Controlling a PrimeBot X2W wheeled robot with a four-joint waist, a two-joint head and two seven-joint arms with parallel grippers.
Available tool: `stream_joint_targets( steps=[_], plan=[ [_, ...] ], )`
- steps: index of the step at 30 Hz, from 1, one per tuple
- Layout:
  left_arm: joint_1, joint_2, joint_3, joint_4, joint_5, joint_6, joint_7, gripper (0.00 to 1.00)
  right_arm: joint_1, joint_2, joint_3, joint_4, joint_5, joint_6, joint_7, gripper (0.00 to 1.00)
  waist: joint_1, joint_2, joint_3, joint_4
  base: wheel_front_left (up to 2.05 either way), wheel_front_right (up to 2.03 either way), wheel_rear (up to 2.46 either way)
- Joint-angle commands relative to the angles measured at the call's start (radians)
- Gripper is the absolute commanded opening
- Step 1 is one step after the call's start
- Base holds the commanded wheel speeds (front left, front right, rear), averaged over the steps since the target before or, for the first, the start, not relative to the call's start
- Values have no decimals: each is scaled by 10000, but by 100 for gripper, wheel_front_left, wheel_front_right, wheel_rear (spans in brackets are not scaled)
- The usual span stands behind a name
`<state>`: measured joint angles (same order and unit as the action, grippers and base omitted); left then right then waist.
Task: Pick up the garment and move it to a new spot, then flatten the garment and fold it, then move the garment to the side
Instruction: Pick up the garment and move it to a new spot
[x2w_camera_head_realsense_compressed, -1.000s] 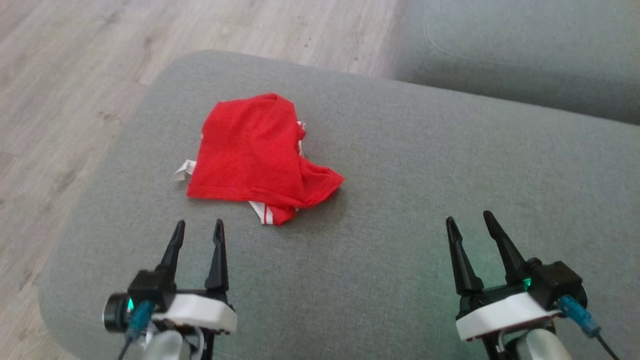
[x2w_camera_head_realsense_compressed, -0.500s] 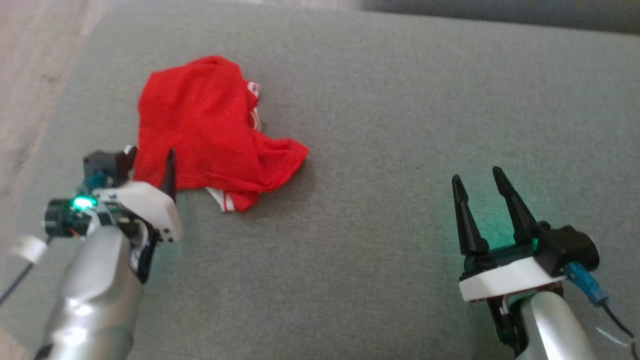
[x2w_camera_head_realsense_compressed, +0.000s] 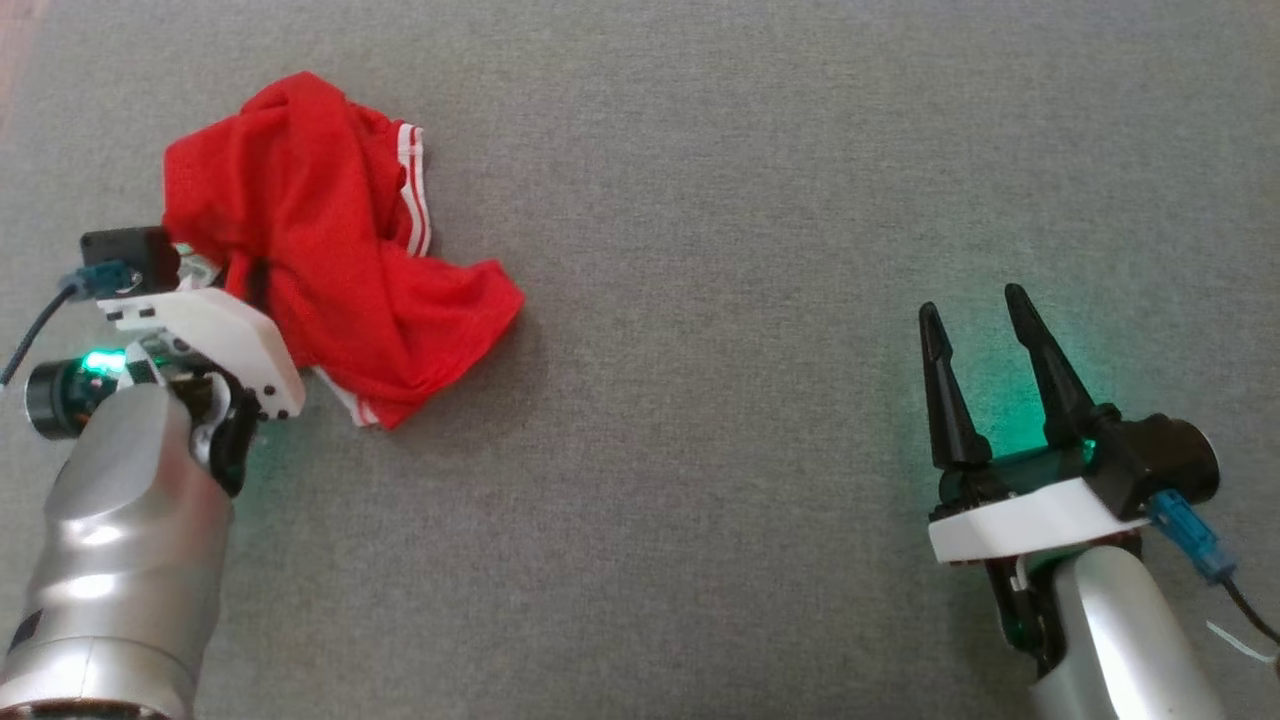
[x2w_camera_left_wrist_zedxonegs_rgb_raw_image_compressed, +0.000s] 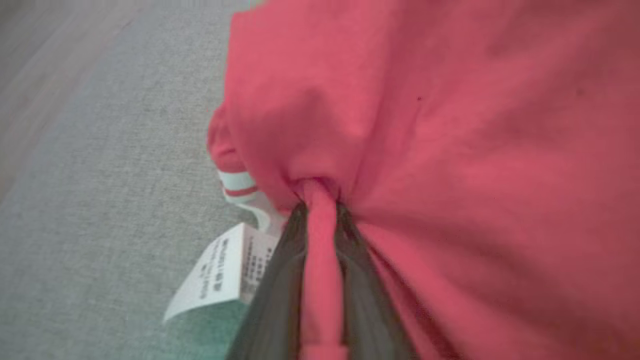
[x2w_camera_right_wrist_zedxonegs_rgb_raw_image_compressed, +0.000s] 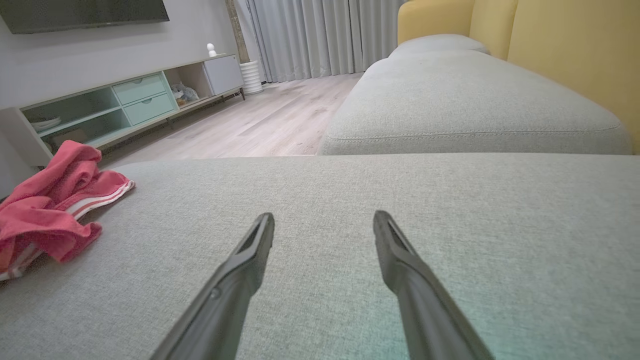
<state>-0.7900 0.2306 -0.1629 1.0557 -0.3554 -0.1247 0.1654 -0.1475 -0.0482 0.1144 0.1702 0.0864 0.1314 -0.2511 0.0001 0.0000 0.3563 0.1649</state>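
Observation:
A crumpled red garment (x2w_camera_head_realsense_compressed: 330, 250) with white stripe trim lies at the left of a grey sofa cushion (x2w_camera_head_realsense_compressed: 700, 200). In the left wrist view my left gripper (x2w_camera_left_wrist_zedxonegs_rgb_raw_image_compressed: 320, 205) is shut on a fold of the garment (x2w_camera_left_wrist_zedxonegs_rgb_raw_image_compressed: 450, 125), with red cloth pinched between its dark fingers. A white care label (x2w_camera_left_wrist_zedxonegs_rgb_raw_image_compressed: 220, 275) hangs beside them. In the head view the left fingertips are buried under the garment's left edge. My right gripper (x2w_camera_head_realsense_compressed: 975, 305) stands open over bare cushion far to the right, nothing between its fingers (x2w_camera_right_wrist_zedxonegs_rgb_raw_image_compressed: 250, 260). The garment (x2w_camera_right_wrist_zedxonegs_rgb_raw_image_compressed: 50, 210) lies at the left of the right wrist view.
A second grey cushion (x2w_camera_right_wrist_zedxonegs_rgb_raw_image_compressed: 465, 100) lies beyond a gap, with a yellow backrest (x2w_camera_right_wrist_zedxonegs_rgb_raw_image_compressed: 565, 50) at the right. Past the cushion's far edge are a wooden floor (x2w_camera_right_wrist_zedxonegs_rgb_raw_image_compressed: 260, 125) and a low TV cabinet (x2w_camera_right_wrist_zedxonegs_rgb_raw_image_compressed: 125, 95).
The head camera has tilted down and closer. My left gripper has moved up to the garment's left edge and closed on a fold, bunching the cloth. The right gripper stays open.

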Motion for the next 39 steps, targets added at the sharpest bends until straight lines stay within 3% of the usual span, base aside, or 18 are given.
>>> stream_joint_targets(
  steps=[1,11,16,21,26,31,37,38,39],
  plan=[
    [28,431,120,-10,-61,-41,-36,0,-173,-20,194,-341,-45,-7,-107,100,-1,0,-20,-16,0,0,0],
    [34,719,-1166,-1697,-651,-57,-2253,0,-13,-20,195,-20,323,-7,-107,100,-1,0,-1050,-77,0,0,0],
    [-39,954,-1833,-3334,-988,-58,-2669,0,149,-20,254,122,671,-7,-107,100,-1,0,-1729,-215,0,0,0],
    [-44,1118,-2097,-5085,-1070,-9,-2426,0,295,-20,374,153,1017,-7,-107,100,-1,0,-2174,-627,0,0,0],
    [75,1172,-2643,-6688,-425,646,-1556,0,247,-20,569,42,1231,-7,-107,100,-1,0,-2213,-1508,0,0,0],
    [195,828,-3205,-7156,-29,1043,-1010,0,20,-20,672,-139,1347,-7,-107,100,-1,0,-1903,-2395,0,0,0],
    [262,-15,-4037,-6848,230,1118,-785,0,-188,-20,742,-312,1549,-7,-107,100,-1,0,-1457,-3264,0,0,0],
    [275,-193,-4174,-6713,237,1094,-790,21,-207,-20,763,-327,1578,-7,-107,100,-1,0,-1402,-3363,0,0,0],
    [287,-372,-4289,-6577,235,1077,-838,98,-225,-20,785,-333,1604,-7,-107,100,-1,0,-1357,-3453,0,0,0]
  ],
)
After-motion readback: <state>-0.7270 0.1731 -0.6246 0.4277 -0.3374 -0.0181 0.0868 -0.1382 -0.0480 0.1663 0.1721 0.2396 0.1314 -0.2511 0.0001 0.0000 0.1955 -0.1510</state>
